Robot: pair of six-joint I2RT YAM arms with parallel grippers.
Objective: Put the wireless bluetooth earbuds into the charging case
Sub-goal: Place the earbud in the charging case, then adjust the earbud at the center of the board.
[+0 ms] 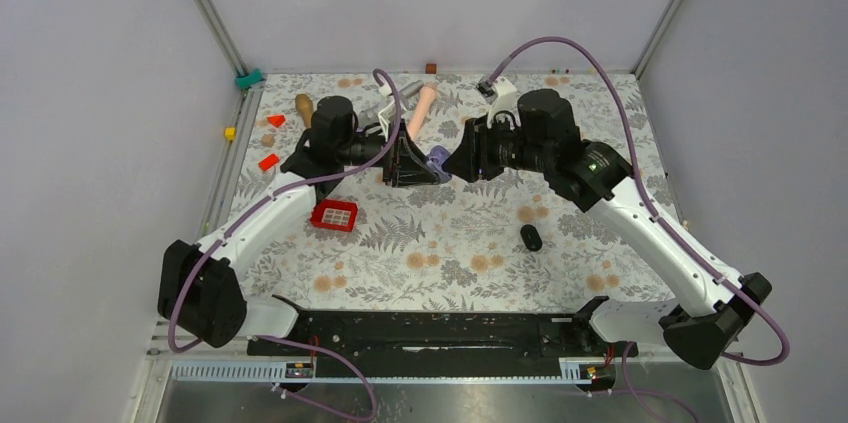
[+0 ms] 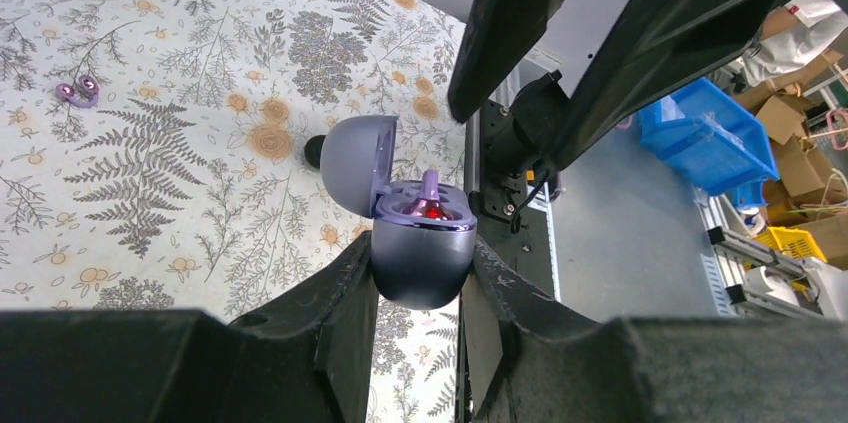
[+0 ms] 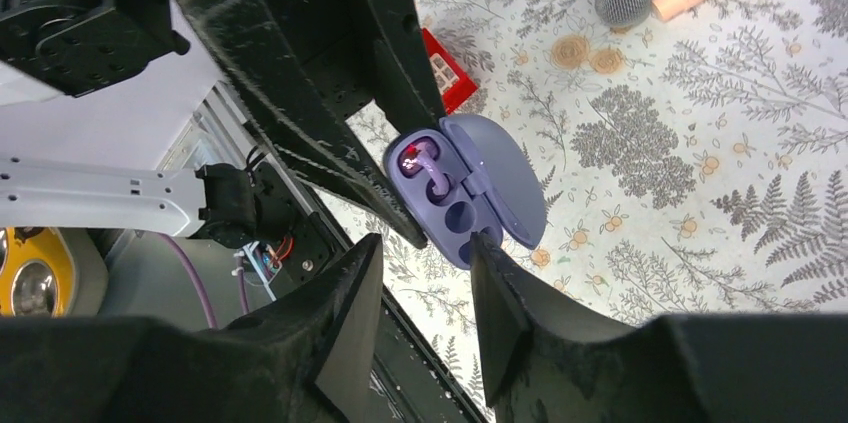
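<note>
One purple earbud (image 3: 425, 158) sits in a well of the open-lidded lavender charging case (image 2: 420, 278), which my left gripper (image 2: 422, 246) pinches by its base above the floral table (image 2: 200, 3), my right gripper (image 3: 427, 240) spread just beside it holding nothing, another earbud (image 2: 78, 91) lying well apart on that table.

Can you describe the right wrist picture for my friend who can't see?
An open lavender charging case, held by the left gripper, has one purple earbud seated and its other well empty. The right gripper stands open close in front, above a fern-patterned table.
</note>
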